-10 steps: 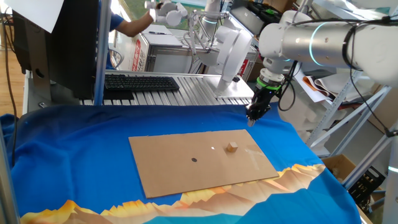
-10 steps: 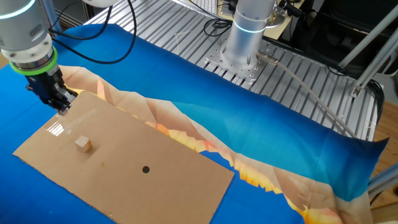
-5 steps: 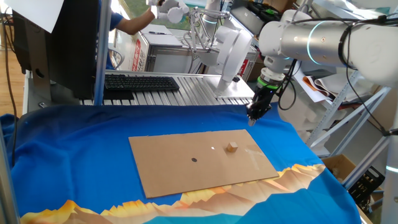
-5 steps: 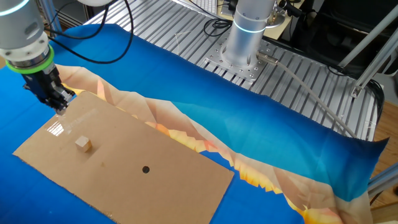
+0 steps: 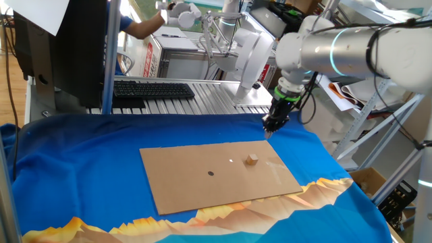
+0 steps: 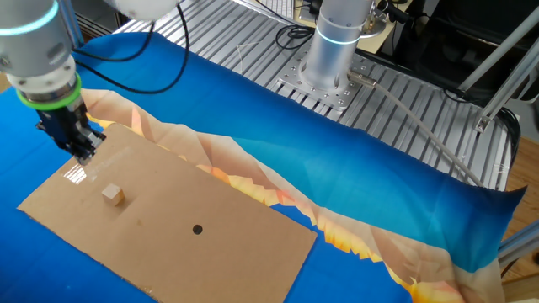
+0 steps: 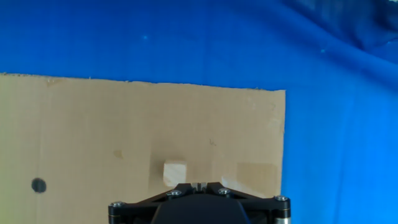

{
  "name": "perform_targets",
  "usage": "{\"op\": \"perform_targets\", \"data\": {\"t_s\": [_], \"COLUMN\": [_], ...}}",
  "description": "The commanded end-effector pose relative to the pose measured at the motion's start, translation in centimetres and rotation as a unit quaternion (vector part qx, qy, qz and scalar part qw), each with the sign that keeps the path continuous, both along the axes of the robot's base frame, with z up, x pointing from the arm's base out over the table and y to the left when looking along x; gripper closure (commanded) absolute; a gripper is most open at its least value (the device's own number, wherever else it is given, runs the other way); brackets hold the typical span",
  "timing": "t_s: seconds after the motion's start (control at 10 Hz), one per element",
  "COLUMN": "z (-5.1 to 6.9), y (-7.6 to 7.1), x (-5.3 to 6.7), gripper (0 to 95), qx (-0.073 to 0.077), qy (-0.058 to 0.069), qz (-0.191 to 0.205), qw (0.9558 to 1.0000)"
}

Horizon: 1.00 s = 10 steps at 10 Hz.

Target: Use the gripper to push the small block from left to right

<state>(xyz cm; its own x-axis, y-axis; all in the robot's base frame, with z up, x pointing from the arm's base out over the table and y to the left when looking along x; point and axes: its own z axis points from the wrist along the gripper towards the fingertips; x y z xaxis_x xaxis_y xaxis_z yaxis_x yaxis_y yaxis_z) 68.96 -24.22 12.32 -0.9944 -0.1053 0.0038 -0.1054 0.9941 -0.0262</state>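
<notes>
One fixed view: gripper (image 5: 268, 129) poised in the air above the far edge of the cardboard (image 5: 182, 179), well clear of the block (image 5: 252, 159), which sits right of the sheet's centre with a black dot (image 5: 210, 173) off to its left. Blue cloth (image 5: 81, 162) underneath.

The other fixed view: black tip (image 6: 85, 153) hanging over the sheet's corner (image 6: 253, 248) beside a bright glare patch, block (image 6: 113, 195) apart from it and nearer the camera.

Hand view: fingers seen end-on at the bottom edge, pressed together with only a hairline seam (image 7: 198, 185), nothing pinched. Block (image 7: 175, 172) just ahead and slightly left of the seam; dot (image 7: 38, 185) far left.

Best handled, by this reading: lowered to block height on the side away from the push direction, tip kept just off the cardboard, contact made squarely on the face, then a slow straight sweep so the cube slides rather than spins off.
</notes>
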Motion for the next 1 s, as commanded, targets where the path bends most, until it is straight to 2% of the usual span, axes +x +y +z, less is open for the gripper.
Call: {"op": "perform_targets", "data": {"t_s": [0.1,0.2,0.3,0.4,0.7,1.0], "z": [-1.7,-2.4,-3.4,-4.1,-5.1,-5.6], "y": [-0.6,-0.7,-0.9,-0.8,-0.7,-1.0], "x": [1.0,0.9,0.6,0.1,-0.9,-0.8], "gripper": [95.0,95.0,95.0,95.0,95.0,95.0], "qx": [0.011,0.012,0.019,0.02,0.03,0.038], "qy": [0.006,0.005,0.001,-0.004,-0.008,-0.009], "qz": [-0.001,-0.002,-0.008,-0.013,-0.024,-0.025], "qw": [0.9999,0.9999,0.9998,0.9997,0.9992,0.9989]}}
